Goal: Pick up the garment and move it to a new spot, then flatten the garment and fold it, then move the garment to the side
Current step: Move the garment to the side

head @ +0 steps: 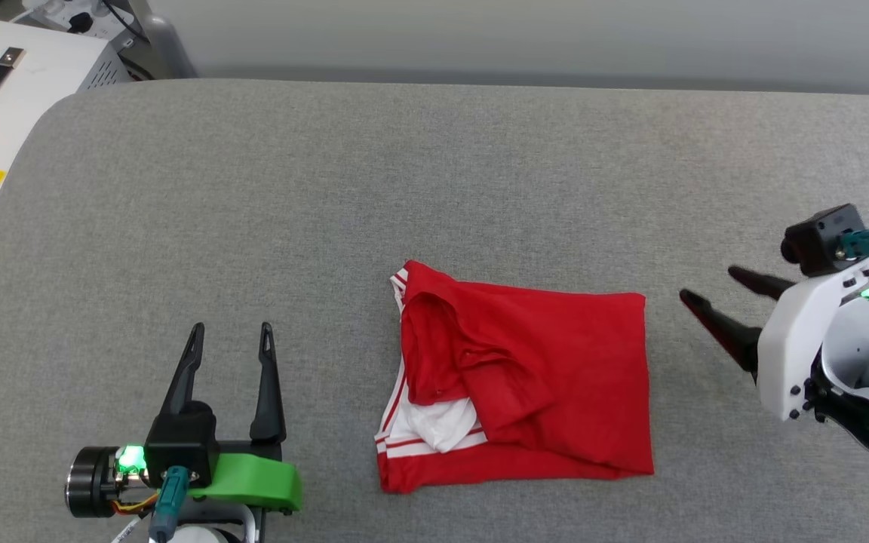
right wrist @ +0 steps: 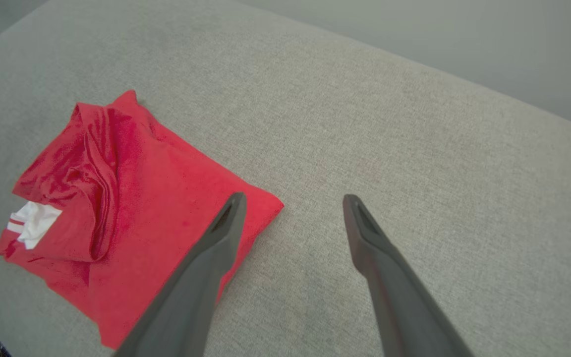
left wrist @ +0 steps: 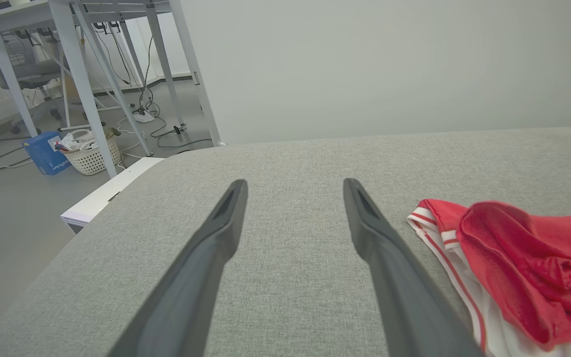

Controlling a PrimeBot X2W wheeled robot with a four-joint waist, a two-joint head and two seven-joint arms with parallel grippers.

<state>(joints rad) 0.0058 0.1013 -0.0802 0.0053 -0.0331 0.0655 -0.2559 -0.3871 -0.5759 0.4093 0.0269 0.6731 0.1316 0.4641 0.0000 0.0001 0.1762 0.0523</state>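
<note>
The red garment [head: 548, 369] lies folded into a rough rectangle near the front middle of the grey table [head: 404, 173], with a white sleeve and striped trim showing at its left edge. Its lettering and number are hidden. My left gripper [head: 232, 329] stands open to the garment's left, a hand's width away, nothing between its fingers. My right gripper [head: 706, 285] hangs open just right of the garment's far right corner, fingers pointing left. The garment [left wrist: 523, 258] sits right of the left gripper's fingers [left wrist: 216, 233] in the left wrist view. The right wrist view has the garment [right wrist: 132, 198] at left.
A white equipment box [head: 4, 105] with a black handle stands off the table's far left corner. In the left wrist view, desk legs [left wrist: 87, 74], cables and a white basket [left wrist: 89, 153] are on the floor beyond the table's edge.
</note>
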